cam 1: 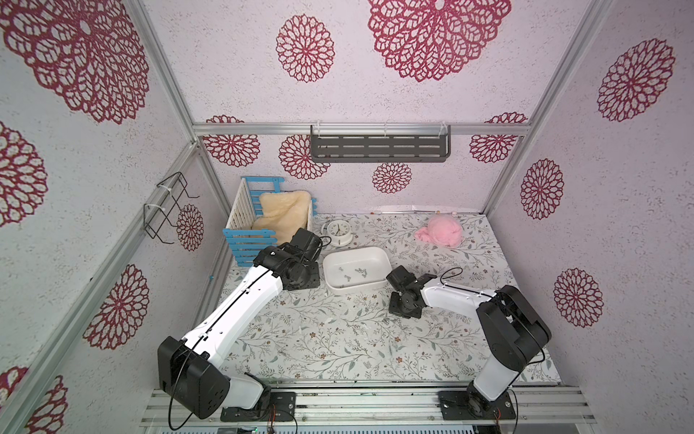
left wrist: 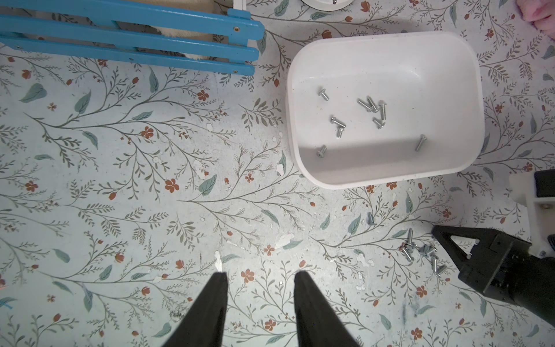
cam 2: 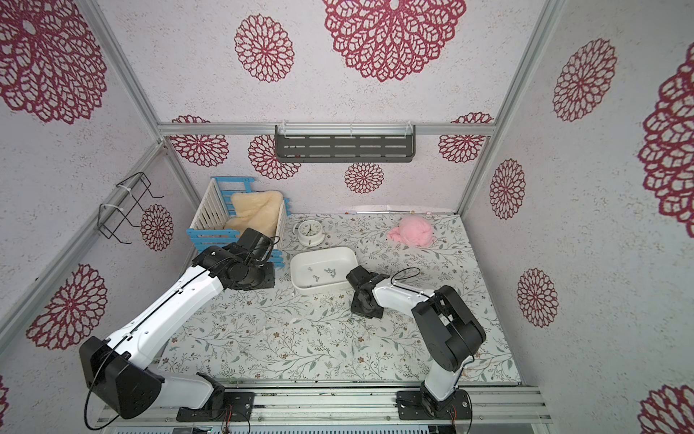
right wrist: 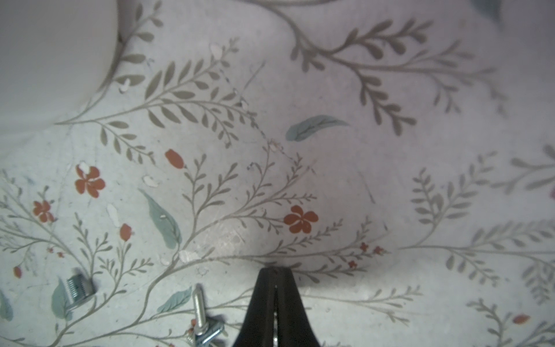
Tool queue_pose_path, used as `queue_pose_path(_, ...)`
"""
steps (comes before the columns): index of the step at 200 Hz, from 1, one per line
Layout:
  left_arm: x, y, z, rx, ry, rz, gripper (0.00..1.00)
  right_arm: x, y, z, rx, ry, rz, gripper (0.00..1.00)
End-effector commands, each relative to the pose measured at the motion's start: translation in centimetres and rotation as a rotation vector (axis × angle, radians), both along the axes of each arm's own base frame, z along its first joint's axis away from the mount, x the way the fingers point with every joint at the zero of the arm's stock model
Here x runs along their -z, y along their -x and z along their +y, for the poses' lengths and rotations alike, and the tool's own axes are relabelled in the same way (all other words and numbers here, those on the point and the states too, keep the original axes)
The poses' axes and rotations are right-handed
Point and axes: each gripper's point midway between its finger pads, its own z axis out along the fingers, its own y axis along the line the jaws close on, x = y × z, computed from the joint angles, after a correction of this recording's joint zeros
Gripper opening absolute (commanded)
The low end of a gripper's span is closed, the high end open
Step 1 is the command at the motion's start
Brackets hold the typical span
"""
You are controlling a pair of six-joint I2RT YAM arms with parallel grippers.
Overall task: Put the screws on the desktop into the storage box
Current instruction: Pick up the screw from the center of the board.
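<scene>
Since screws (left wrist: 407, 254) lay loose on the desk (left wrist: 150, 210), we found the right pincer (right wrist: 275, 275) clenched beside them, the left pincer (left wrist: 261, 276) released.

The desktop (cam 1: 319, 349) is pale grey with grey-green leafy vines and small red-brown flowers, the storage box (cam 1: 356, 288) plain white, the screws (left wrist: 382, 110) silver-grey, the crate (cam 1: 244, 240) blue and white.
</scene>
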Motion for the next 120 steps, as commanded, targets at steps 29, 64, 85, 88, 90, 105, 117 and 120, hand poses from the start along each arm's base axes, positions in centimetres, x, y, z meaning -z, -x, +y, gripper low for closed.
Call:
queue_pose_path(29,-0.5,-0.2,0.4,-0.017,0.010,-0.028,0.42,-2.2,-0.5,0.0,0.012,-0.013,-0.034,0.01)
queue_pose_path(64,-0.4,-0.2,0.4,-0.016,0.010,-0.026,0.42,-4.1,-1.1,0.2,0.012,-0.019,-0.069,0.00)
queue_pose_path(85,-0.4,-0.2,0.4,-0.016,0.009,-0.025,0.42,-5.1,-1.4,0.2,0.011,-0.021,-0.086,0.00)
queue_pose_path(88,-0.4,-0.2,0.5,-0.015,0.008,-0.025,0.42,-5.3,-1.5,0.2,0.010,-0.022,-0.089,0.00)
queue_pose_path(90,-0.4,-0.2,0.4,-0.015,0.009,-0.024,0.42,-5.4,-1.5,0.3,0.009,-0.023,-0.090,0.00)
queue_pose_path(105,-0.4,-0.1,0.5,-0.017,0.007,-0.025,0.42,-6.4,-1.7,0.5,0.007,-0.035,-0.105,0.00)
queue_pose_path(117,-0.4,-0.2,0.5,-0.017,0.009,-0.026,0.42,-7.4,-2.0,0.7,0.006,-0.049,-0.121,0.00)
queue_pose_path(120,-0.4,-0.2,0.5,-0.017,0.008,-0.027,0.42,-7.7,-2.1,0.8,0.006,-0.055,-0.128,0.00)
